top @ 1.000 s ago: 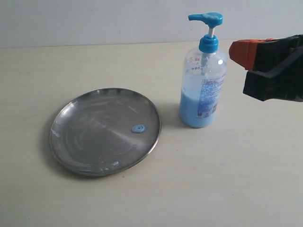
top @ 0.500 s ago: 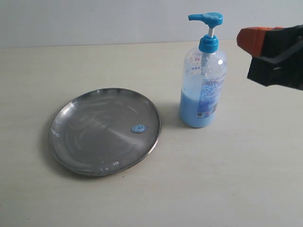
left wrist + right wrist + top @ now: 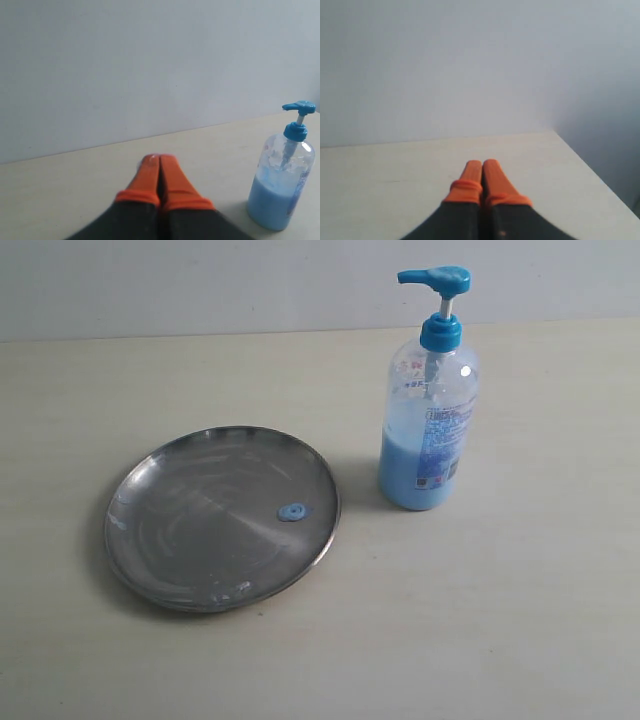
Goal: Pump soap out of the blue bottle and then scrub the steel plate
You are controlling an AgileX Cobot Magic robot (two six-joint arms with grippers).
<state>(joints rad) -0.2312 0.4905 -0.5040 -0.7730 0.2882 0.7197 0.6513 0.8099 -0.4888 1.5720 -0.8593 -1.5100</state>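
- Beige tabletop point(image 3: 520, 630), matte and pale, carries everything. I judge the task about half done on it: soap is out, scrubbing not started.
- Grey-white wall point(image 3: 200, 280) runs behind the blue bottle, plain and bare. The right wrist view shows a corner of the table ending in front of it.
- Steel plate point(image 3: 180, 530) lies flat to the left of the bottle in the exterior view, near it but not touching. The surface is dull and streaky, with no lather or fresh wipe marks that I can make out.
- Blue bottle point(image 3: 428, 440) stands upright, pump head up and spout pointing towards the plate side. Roughly the lower half is light blue liquid. I call the pumping step finished.
- Left gripper point(image 3: 159, 167) is high over the table, well apart from the bottle. Its orange jaws are pressed together with nothing between them.
- Right gripper point(image 3: 482, 172) is the same, jaws closed tight on nothing. No bottle shows in its view, and neither gripper shows in the exterior view.
- Soap point(image 3: 293, 511) is a small blue blob on the plate, on the part nearest the bottle, just inside the rim and not spread.
- Left to do is the whole scrub. Nothing to scrub with shows in any view.
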